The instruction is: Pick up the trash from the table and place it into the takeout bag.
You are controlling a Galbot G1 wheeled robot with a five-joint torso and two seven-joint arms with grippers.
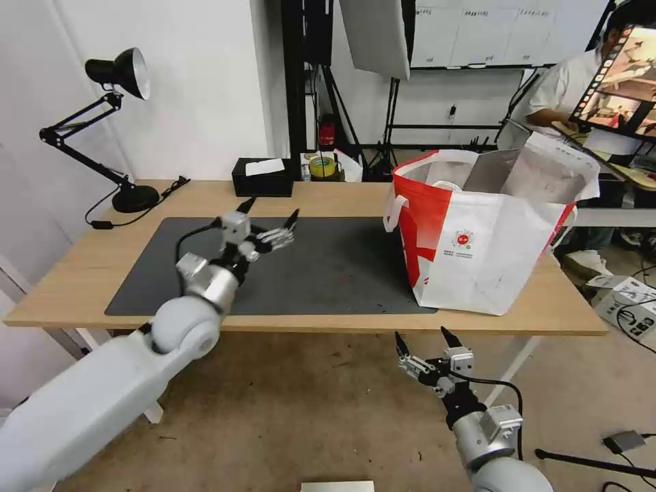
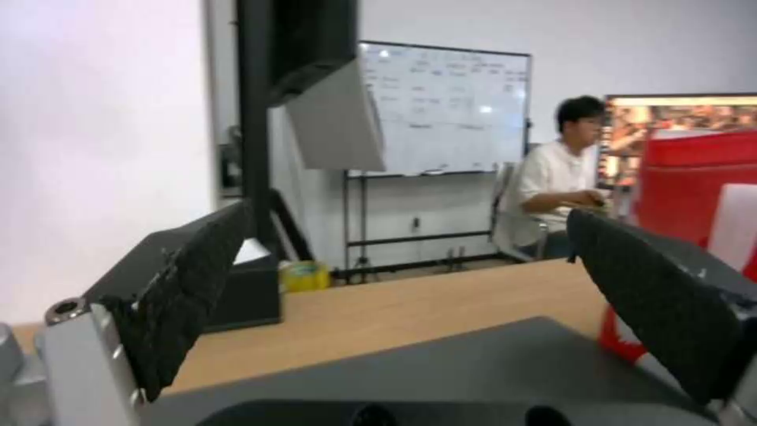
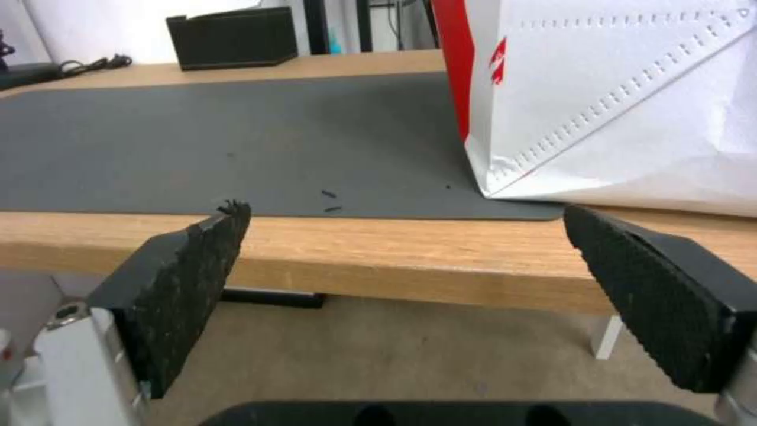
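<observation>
The takeout bag (image 1: 492,246), white and red with a foil lining, stands open on the right end of the table (image 1: 68,287), partly on the dark grey mat (image 1: 328,266). The trash is out of view. My left gripper (image 1: 270,210) hovers open over the back middle of the mat, to the left of the bag, with nothing between its fingers. In the left wrist view this gripper (image 2: 406,219) faces across the table with the bag (image 2: 694,171) at its side. My right gripper (image 1: 424,338) is open and empty in front of the table's front edge, facing the bag (image 3: 615,89).
A black tissue box (image 1: 262,176) sits at the table's back edge and a tape roll is behind the table. A black desk lamp (image 1: 123,75) stands at the back left. A person sits behind the bag. Cables lie on the floor at right.
</observation>
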